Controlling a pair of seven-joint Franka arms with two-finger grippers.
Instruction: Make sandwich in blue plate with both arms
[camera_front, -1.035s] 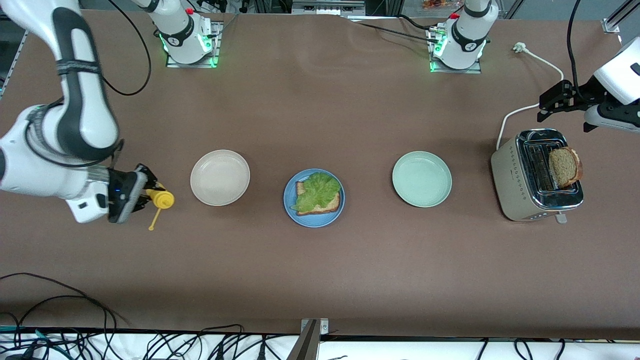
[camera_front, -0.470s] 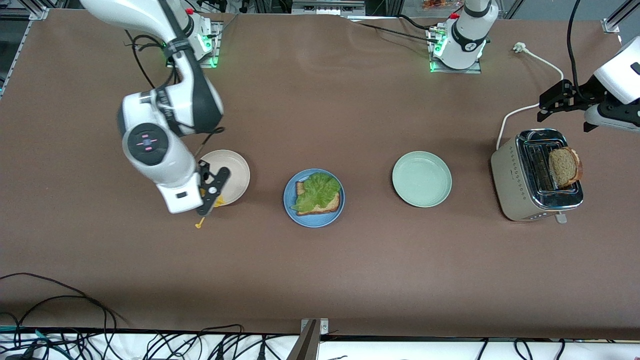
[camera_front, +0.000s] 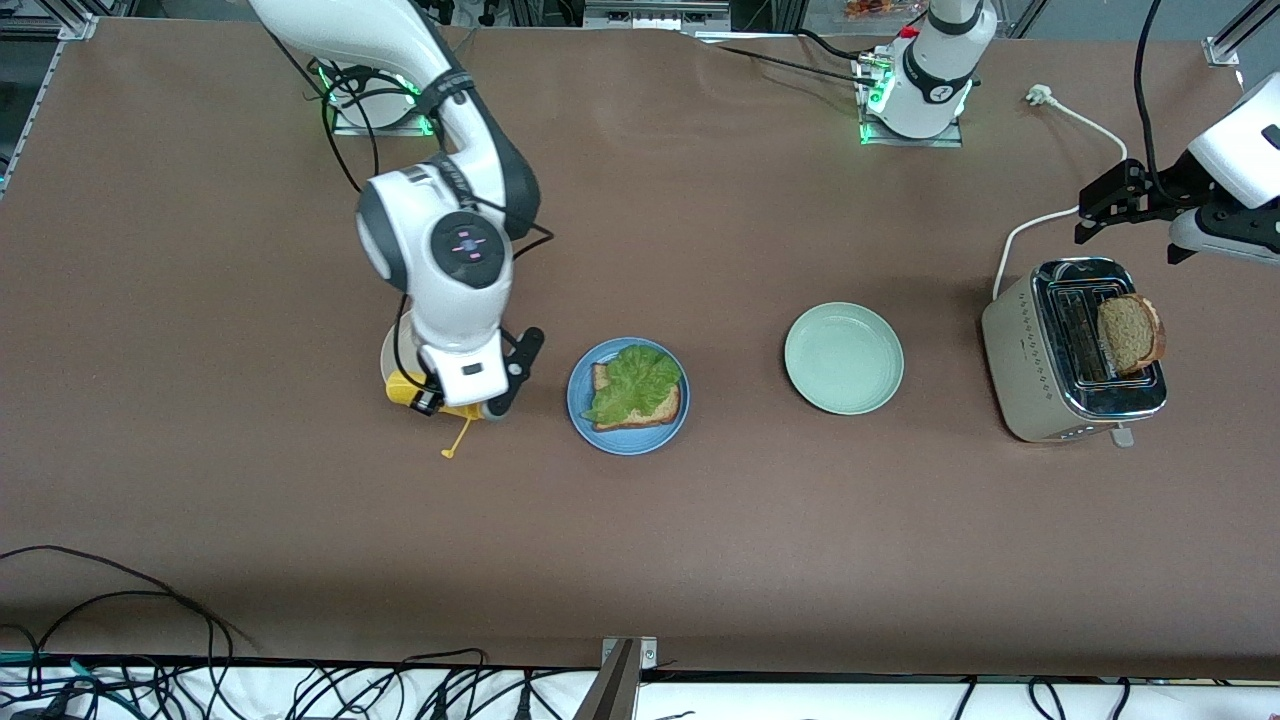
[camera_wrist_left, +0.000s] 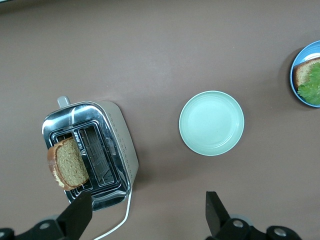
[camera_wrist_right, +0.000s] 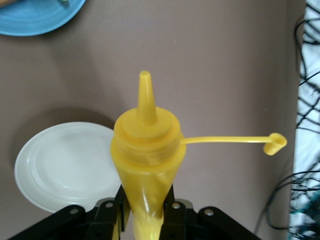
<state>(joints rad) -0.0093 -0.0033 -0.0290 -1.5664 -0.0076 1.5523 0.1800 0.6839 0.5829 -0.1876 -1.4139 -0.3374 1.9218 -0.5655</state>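
Note:
The blue plate (camera_front: 625, 446) sits mid-table with one brown bread slice (camera_front: 662, 411) and a green lettuce leaf (camera_front: 632, 380) on top. My right gripper (camera_front: 465, 395) hangs over the beige plate beside it, shut on a yellow squeeze bottle (camera_wrist_right: 147, 145) whose cap (camera_wrist_right: 275, 143) dangles open on its strap. A second bread slice (camera_front: 1130, 333) sticks up from the toaster (camera_front: 1060, 380) at the left arm's end. My left gripper (camera_wrist_left: 146, 212) hovers open and holding nothing over the table by the toaster's cord, and the slice (camera_wrist_left: 67, 162) shows in its wrist view too.
A beige plate (camera_wrist_right: 60, 165) lies mostly under my right hand. A pale green plate (camera_front: 843, 358) sits between the blue plate and the toaster. A white power cord (camera_front: 1040, 225) runs from the toaster toward the robots' bases. Cables hang along the table's near edge.
My right arm has swung in from its end of the table toward the blue plate, carrying the yellow bottle, and is now over the beige plate. The left arm has not moved.

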